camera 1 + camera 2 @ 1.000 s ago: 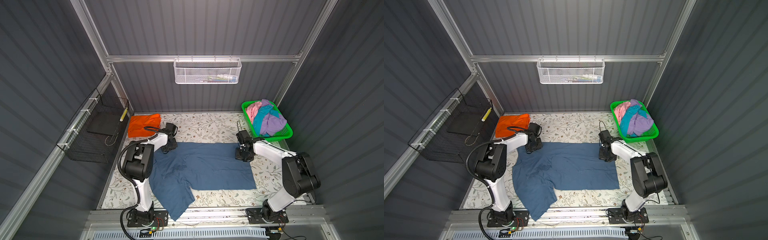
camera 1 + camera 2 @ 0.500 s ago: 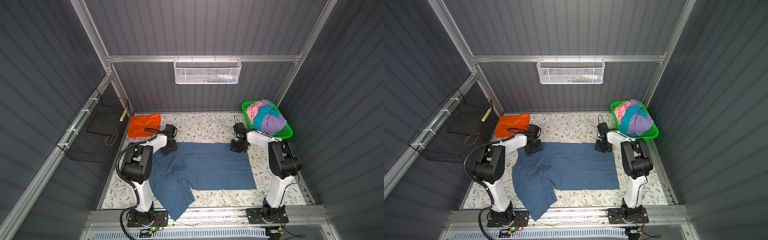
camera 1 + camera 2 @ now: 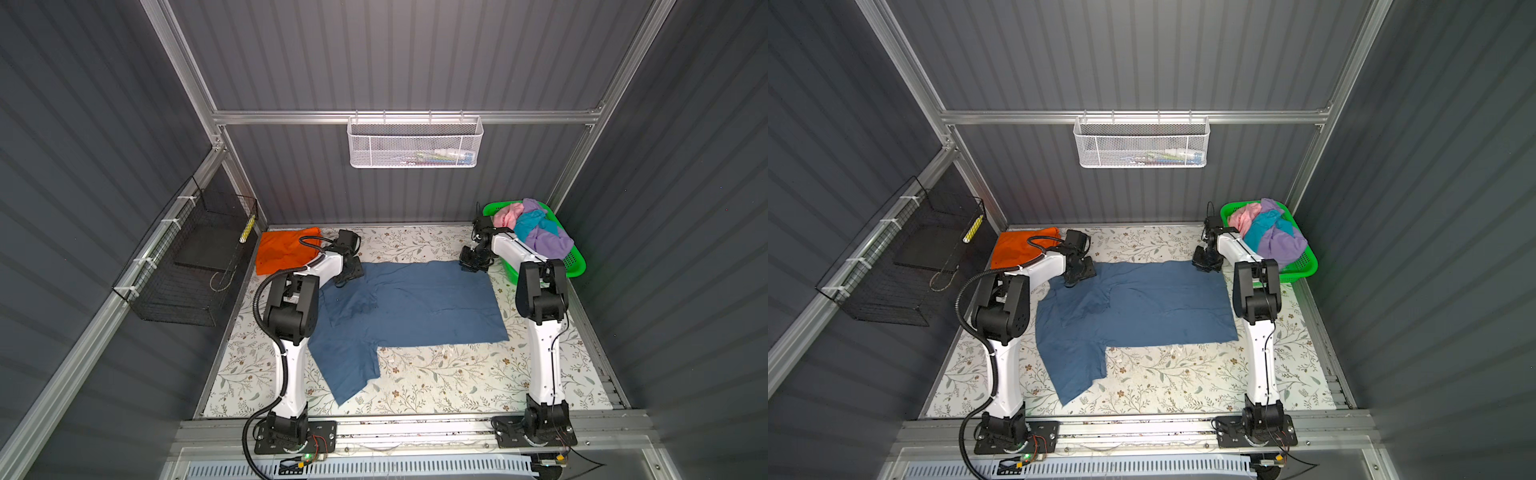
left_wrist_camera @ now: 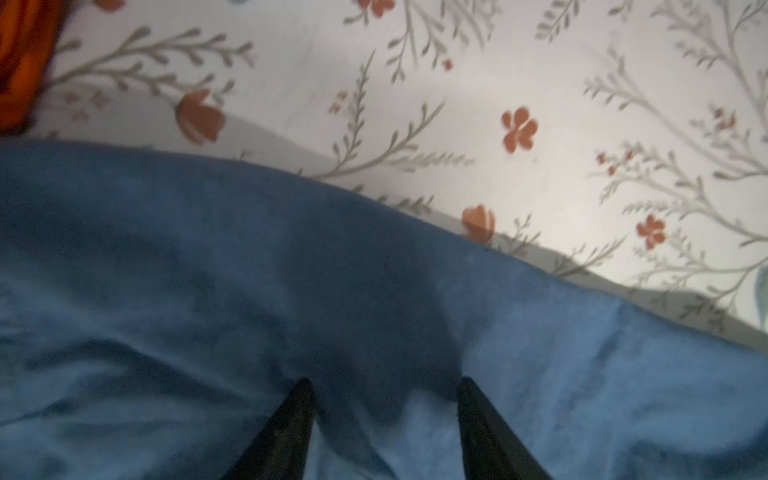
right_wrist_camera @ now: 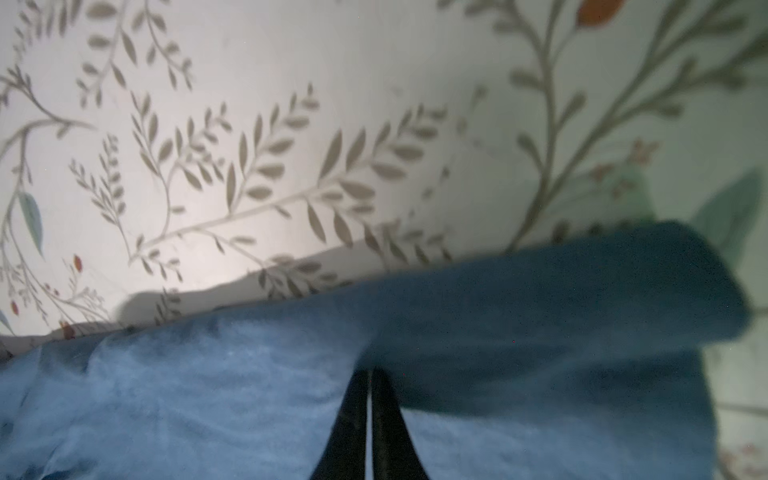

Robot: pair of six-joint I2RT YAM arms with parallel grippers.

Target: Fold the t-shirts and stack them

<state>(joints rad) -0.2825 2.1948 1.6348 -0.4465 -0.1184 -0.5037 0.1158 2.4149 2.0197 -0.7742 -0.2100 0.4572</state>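
two far corners of the sideways-laid blue t-shirt are attended: left end effector parted, right end effector together.

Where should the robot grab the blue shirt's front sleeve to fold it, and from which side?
Probably the outer end of the sleeve, pinched from above at the front: it lies flat, jutting clear of the rest of the blue shirt.
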